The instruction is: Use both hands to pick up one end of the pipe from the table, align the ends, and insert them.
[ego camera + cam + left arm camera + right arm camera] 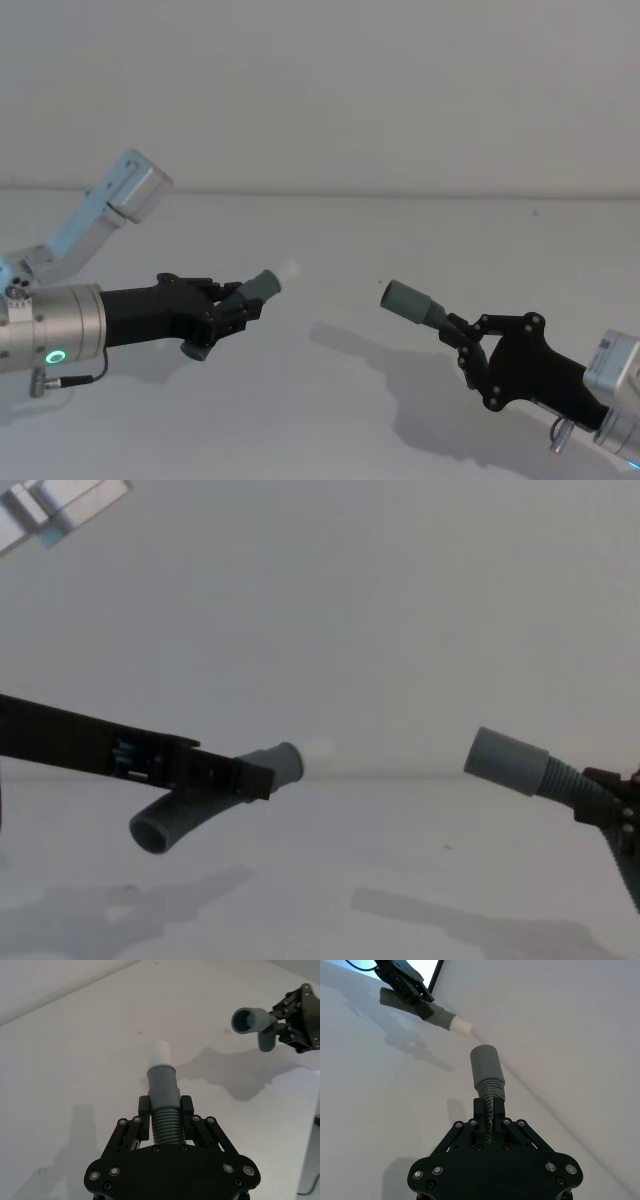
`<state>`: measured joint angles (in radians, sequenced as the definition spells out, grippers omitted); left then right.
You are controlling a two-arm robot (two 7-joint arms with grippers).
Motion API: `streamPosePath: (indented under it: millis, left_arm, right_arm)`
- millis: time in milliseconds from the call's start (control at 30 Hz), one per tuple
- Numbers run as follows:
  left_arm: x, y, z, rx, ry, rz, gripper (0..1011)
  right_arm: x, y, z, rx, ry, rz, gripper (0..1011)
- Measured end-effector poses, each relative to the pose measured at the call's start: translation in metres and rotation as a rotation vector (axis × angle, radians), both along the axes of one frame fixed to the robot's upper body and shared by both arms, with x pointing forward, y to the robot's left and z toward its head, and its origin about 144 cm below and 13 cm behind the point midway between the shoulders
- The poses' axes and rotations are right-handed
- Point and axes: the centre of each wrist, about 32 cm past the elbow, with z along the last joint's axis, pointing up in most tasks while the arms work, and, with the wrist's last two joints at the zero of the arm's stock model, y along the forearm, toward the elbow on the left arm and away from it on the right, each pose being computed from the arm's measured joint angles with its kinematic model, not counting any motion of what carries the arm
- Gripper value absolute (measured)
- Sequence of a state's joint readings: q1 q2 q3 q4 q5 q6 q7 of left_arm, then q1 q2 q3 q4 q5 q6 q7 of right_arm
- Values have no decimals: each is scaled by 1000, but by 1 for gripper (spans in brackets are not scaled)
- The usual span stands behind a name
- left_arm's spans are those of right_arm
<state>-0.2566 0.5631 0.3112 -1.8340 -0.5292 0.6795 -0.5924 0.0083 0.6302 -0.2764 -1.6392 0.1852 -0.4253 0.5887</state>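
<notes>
1. The spigot hose piece was held clear of the table. Its white spigot was turned toward the socket hose piece, which was also lifted. The two ends were facing each other but well apart.
2. The left gripper was clenched on the ribbed hose just behind the grey cuff. The right gripper was clamped on the ribs of its own piece, a little behind the socket cuff.
3. Alignment was judged to be the step in hand. In the chest view both ends were seen tilted slightly upward toward the gap, so the two axes were not yet on one line.
4. It was judged that both wrists should be levelled until spigot and socket mouth shared one axis, checked from the wrist views, before any closing of the gap.
5. A slow, straight approach was advised. The hose is flexible, so an off-centre push could be expected to bend it rather than seat the spigot.
</notes>
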Motion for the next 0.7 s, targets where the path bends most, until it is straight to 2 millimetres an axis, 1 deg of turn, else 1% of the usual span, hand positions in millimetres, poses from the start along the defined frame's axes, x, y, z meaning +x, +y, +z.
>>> streamPosePath:
  millis: [433,700]
  left_arm:
    - [14,12,2,-67,66,-112,348]
    - [24,14,2,-96,109,-172,348]
  right_arm:
    - [8,-2,-3,-19,-69,78,86]
    - [13,-2,-4,-43,-105,114,86]
